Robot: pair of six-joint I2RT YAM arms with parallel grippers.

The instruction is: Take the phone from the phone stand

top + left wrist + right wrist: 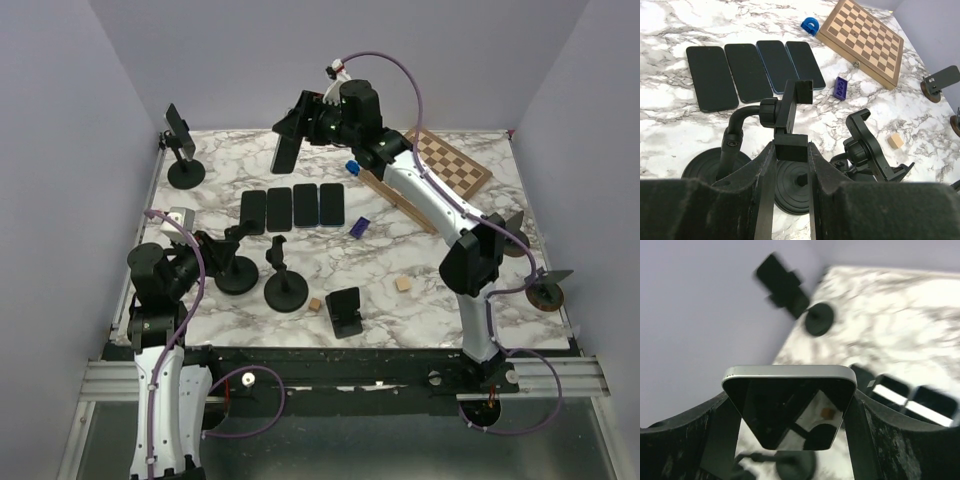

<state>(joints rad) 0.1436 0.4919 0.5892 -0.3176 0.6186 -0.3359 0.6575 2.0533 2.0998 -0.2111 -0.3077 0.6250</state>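
Top external view is showing the right hand (293, 127) clamping the phone (284, 153) aloft over the far bench (450, 265), while the left hand (791, 167) is pinching the phone stand (789, 107).

A row of four phones (292, 208) lies at the middle of the table (430, 310). Behind it the right gripper (790, 407) holds a fifth phone (284, 152) above the far side. The chessboard (450, 163) lies far right, and a loaded stand (183, 150) is at the far left corner. In front of the row, the left gripper (791, 150) clamps the near-left stand (790, 107), with a second stand (865, 145) just to its right.
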